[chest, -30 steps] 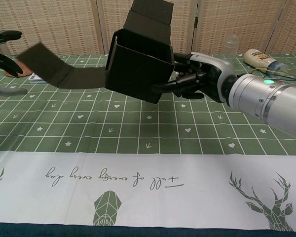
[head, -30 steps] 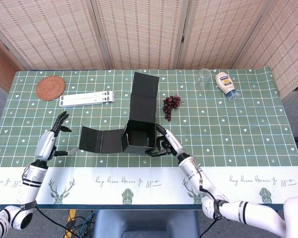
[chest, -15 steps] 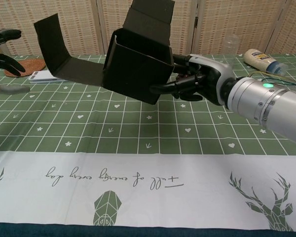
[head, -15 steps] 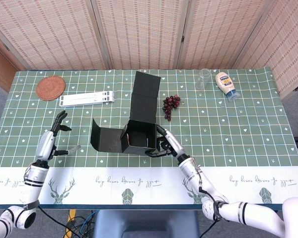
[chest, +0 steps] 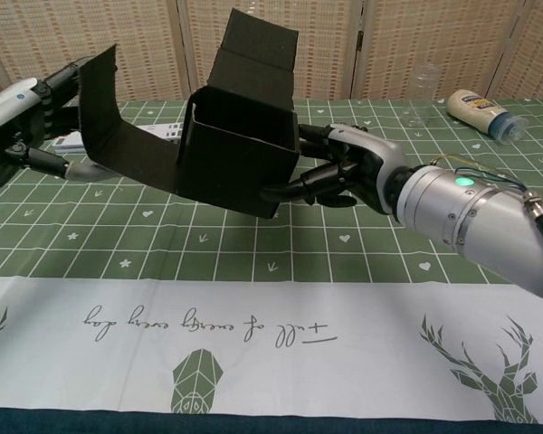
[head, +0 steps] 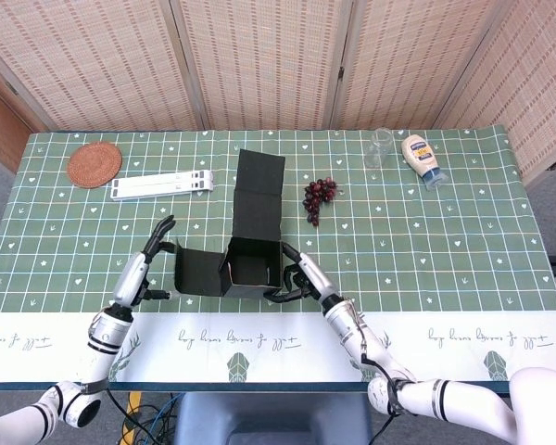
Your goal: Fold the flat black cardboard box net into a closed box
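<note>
Covering table [head: 463, 232], green grid cloth, wicker screens [head: 259, 60]

A robot's right hand [chest: 344, 172] grips the right wall of a half-folded black cardboard box [chest: 240, 154] above a green checked tablecloth [chest: 253, 240], while its left hand [chest: 36, 113] reaches behind the raised left flap; a mayonnaise bottle [chest: 480, 104] lies beyond.

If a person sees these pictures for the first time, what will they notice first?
First, the half-folded black cardboard box at the middle of the green table, one long flap stretching away toward the screen. The right hand grips its right wall, and the left hand reaches toward its raised left flap.
</note>
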You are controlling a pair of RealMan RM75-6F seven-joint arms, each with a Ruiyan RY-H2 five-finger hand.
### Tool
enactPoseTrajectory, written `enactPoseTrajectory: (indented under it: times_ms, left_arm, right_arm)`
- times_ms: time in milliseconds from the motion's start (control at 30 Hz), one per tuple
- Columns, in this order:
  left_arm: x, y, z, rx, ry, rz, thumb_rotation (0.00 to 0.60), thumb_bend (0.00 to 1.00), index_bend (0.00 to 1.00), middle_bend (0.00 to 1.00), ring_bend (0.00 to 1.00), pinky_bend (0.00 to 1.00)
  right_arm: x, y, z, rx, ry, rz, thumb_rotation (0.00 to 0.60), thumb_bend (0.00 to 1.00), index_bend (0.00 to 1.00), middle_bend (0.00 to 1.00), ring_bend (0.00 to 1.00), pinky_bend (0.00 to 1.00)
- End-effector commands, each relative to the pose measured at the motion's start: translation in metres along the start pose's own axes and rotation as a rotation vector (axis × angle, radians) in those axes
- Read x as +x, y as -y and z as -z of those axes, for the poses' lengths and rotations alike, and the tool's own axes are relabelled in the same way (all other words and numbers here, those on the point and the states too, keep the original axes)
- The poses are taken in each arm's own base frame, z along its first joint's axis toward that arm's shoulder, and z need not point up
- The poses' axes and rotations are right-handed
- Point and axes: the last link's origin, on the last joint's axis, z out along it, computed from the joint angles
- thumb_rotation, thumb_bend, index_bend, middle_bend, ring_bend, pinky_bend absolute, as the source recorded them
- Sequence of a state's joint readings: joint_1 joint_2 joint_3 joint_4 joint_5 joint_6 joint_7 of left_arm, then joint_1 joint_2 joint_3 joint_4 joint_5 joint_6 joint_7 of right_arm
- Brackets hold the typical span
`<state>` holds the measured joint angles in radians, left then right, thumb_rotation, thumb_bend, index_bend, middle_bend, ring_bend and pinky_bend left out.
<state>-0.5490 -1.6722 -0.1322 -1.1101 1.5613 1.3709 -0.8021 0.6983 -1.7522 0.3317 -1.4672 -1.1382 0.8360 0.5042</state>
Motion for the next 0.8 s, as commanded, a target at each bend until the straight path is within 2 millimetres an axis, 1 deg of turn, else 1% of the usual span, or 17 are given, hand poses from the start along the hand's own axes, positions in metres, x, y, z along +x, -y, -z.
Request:
enactPoseTrajectory:
  times_ms: [33, 233, 500, 567, 667, 800]
  left_arm:
    - [-0.009, -0.006, -0.004, -0.009, 0.019, 0.044, 0.600, 0.10, 0.00, 0.00, 0.35, 0.34]
    - [-0.012, -0.012, -0.012, -0.028, 0.020, 0.052, 0.600, 0.10, 0.00, 0.00, 0.35, 0.35]
    - [-0.019, -0.009, -0.015, -0.060, 0.050, -0.020, 0.600, 0.10, 0.00, 0.00, 0.35, 0.35]
    - [-0.022, -0.007, -0.014, -0.074, 0.052, -0.043, 0.600, 0.10, 0.02, 0.00, 0.35, 0.36]
    - [-0.028, -0.003, -0.012, -0.093, 0.057, -0.061, 0.600, 0.10, 0.07, 0.01, 0.38, 0.39]
    - [-0.036, 0.004, -0.008, -0.134, 0.082, -0.128, 0.600, 0.10, 0.14, 0.05, 0.43, 0.43]
  right_arm:
    - [-0.004, -0.001, -0.001, -0.004, 0.005, -0.001, 0.600, 0.37, 0.25, 0.38, 0.74, 1.00]
    - [-0.008, -0.004, -0.004, -0.016, 0.008, 0.017, 0.600, 0.38, 0.25, 0.38, 0.74, 1.00]
    - [-0.015, -0.006, -0.009, -0.044, 0.030, 0.081, 0.600, 0.38, 0.25, 0.38, 0.74, 1.00]
    - [-0.016, -0.008, -0.011, -0.056, 0.034, 0.106, 0.600, 0.38, 0.25, 0.38, 0.74, 1.00]
    - [-0.020, -0.011, -0.013, -0.074, 0.044, 0.133, 0.600, 0.38, 0.25, 0.38, 0.74, 1.00]
    - [-0.025, -0.016, -0.016, -0.097, 0.050, 0.166, 0.600, 0.38, 0.25, 0.38, 0.74, 1.00]
